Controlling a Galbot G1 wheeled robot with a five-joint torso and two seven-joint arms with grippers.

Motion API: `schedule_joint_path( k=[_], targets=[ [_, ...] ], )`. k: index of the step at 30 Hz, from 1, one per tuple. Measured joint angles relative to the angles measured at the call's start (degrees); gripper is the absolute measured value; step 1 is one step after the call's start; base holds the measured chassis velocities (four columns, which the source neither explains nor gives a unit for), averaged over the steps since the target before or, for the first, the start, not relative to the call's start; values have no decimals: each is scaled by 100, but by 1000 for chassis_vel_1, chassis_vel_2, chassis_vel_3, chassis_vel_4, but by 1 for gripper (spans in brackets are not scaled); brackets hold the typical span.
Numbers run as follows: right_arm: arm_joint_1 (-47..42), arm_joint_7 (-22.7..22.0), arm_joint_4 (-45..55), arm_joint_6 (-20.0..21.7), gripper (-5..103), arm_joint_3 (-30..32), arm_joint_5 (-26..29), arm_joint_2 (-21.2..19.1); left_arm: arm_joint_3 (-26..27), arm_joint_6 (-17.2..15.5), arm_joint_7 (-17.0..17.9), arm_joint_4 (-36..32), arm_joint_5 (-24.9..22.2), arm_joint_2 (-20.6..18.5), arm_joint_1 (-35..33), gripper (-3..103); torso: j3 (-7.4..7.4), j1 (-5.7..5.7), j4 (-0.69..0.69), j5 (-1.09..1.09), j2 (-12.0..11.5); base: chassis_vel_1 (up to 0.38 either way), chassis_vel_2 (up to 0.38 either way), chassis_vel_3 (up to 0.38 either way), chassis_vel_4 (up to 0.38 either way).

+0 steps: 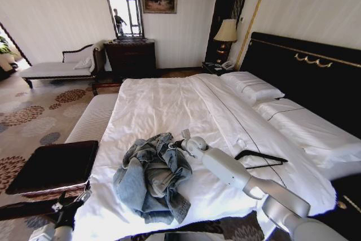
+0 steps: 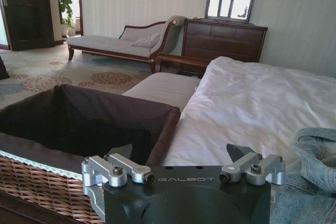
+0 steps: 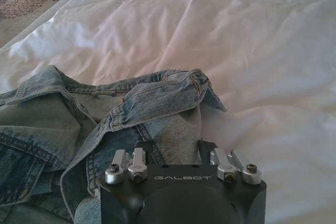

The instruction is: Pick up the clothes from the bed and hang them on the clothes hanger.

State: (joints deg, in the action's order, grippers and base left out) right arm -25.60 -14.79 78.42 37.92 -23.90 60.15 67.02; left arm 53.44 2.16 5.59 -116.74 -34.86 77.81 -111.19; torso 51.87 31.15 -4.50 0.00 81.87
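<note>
Jacket [image 1: 151, 178] lies crumpled on the bed [image 1: 169, 105], collar edge directly under the right pincer [image 1: 179, 144], still closing on denim; left pincer [image 2: 184, 153] apart, idle by the bedside.

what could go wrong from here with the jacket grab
The denim jacket lies crumpled in a heap on the bed, and the right gripper is at one folded edge near the collar, so it may pinch several layers or just a flap that slips out. The duvet sits right beneath, so it could get caught too. The clothes hanger lies flat beside the right arm, which might nudge it.
</note>
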Motion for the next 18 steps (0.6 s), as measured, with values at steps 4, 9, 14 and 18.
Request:
schedule_joint_path(
  k=[4,9,14,18],
  targets=[
    [-20,-48,53,63,34,15,133,-2,46,-177,56,36,-206,-119,107,100,0,0,0,0,0,0,0,0,0],
    [-40,-63,66,131,18,1,202,24,98,-352,101,84,-421,-230,204,100,0,0,0,0,0,0,0,0,0],
    [-43,-77,51,89,1,2,200,75,88,-470,135,163,-495,-296,311,100,0,0,1,-1,0,0,0,0,0],
    [-43,-125,136,57,0,32,219,19,77,-693,222,209,-752,-473,507,100,0,0,1,0,0,0,0,0,0]
  ],
)
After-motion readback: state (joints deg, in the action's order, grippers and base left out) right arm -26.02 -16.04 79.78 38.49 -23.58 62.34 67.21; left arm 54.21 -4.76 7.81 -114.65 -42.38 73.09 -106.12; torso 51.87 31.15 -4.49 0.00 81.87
